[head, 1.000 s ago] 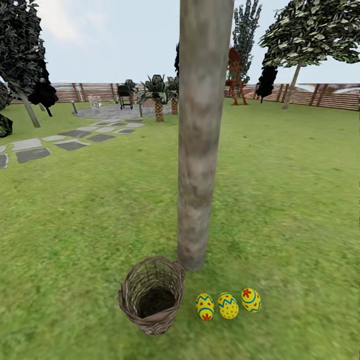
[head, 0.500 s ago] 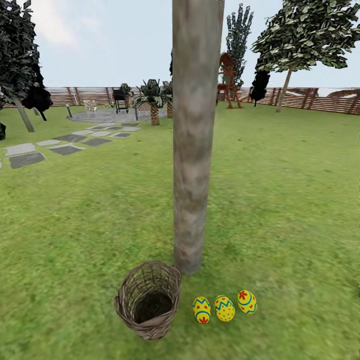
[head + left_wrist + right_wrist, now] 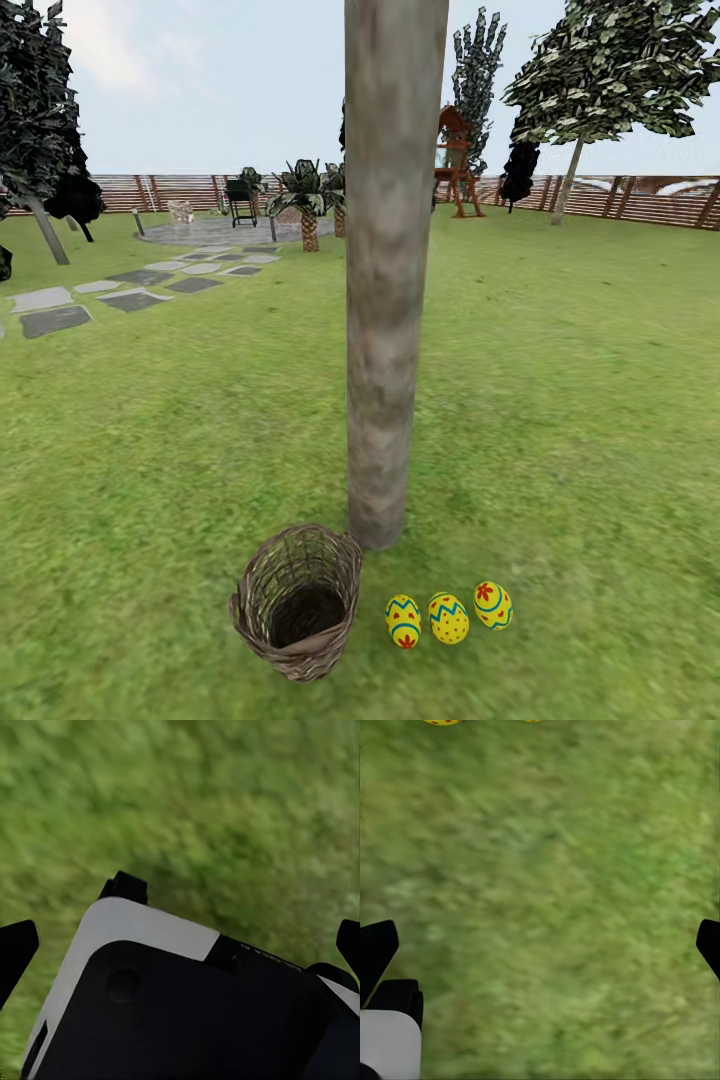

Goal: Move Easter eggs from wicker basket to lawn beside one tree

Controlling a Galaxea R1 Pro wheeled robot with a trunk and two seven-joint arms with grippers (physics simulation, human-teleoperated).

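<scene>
Three Easter eggs [image 3: 448,618] lying in a short row on the lawn [image 3: 560,400], just beside the foot of the tree [image 3: 388,300], on its near right side. Left egg showing a blue zigzag and a red flower, middle one red dots, right one a red flower at its top. Not touching the trunk; sitting close together, apart from the wicker basket [image 3: 298,601]. Basket standing upright just left of the eggs, its rim nearly against the base of the trunk, showing only a dark hollow inside. Farther off: grey stepping stones [image 3: 130,290], a brown slat fence [image 3: 620,195], other trees. Left gripper [image 3: 180,945] and right gripper [image 3: 540,945] both spread wide, hanging over bare grass, holding nothing. Two yellow egg edges [image 3: 442,721] peeking in at the border of the right wrist view.
</scene>
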